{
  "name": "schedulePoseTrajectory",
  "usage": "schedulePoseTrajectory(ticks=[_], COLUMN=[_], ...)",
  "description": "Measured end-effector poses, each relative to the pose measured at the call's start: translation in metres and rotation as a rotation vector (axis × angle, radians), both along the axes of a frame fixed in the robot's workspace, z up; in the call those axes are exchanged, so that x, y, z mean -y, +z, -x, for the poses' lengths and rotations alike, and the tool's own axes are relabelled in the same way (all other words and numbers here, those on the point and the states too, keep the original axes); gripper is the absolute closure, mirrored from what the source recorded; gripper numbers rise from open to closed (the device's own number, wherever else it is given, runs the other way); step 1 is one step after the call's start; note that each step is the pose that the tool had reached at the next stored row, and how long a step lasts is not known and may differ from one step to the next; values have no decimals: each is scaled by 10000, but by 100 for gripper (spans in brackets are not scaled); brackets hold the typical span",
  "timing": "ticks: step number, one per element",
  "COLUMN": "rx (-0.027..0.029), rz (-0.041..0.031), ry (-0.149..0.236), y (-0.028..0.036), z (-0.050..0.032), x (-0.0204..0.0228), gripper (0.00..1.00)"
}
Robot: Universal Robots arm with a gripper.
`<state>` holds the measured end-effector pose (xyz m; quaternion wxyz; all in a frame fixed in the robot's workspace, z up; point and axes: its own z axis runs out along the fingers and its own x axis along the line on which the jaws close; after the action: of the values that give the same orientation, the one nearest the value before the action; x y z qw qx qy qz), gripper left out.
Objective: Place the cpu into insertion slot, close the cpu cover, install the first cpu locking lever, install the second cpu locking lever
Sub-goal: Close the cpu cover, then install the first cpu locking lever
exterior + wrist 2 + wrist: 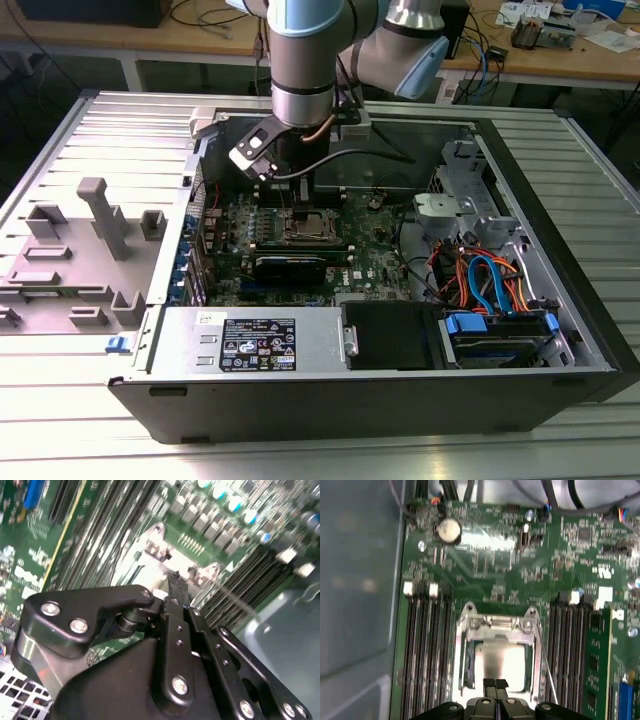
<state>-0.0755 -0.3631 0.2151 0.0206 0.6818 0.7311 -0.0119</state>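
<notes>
arm (pixel 300 60): round tube sections, dull silver-grey metal, with pale blue joint covers (pixel 415 62). bright silver ring (pixel 300 103) at the wrist end. thin copper-coloured cable (pixel 322 127) curls off the wrist; a thicker black cable (pixel 335 160) loops beside it. black angled block (pixel 250 150) with pale patches bolted on at the wrist.

gripper (pixel 175 577): matte black all over, rounded body, flat bar links with rounded ends. silver screws (pixel 79 625) with recessed heads at the link pivots, smaller dark ones along the bars. fingers (pixel 489 684): narrow, black, square-tipped in the first wrist view.
</notes>
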Motion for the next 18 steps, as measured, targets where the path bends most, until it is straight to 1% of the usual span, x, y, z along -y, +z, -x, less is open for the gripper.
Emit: schedulePoseTrajectory(ticks=[3, 5, 18], rx=[1, 1, 0], rz=[-1, -2, 0], ry=[-1, 1, 0], y=[0, -1, 0], z=[-88, -132, -141], x=[-2, -2, -2], gripper=[89, 89, 89])
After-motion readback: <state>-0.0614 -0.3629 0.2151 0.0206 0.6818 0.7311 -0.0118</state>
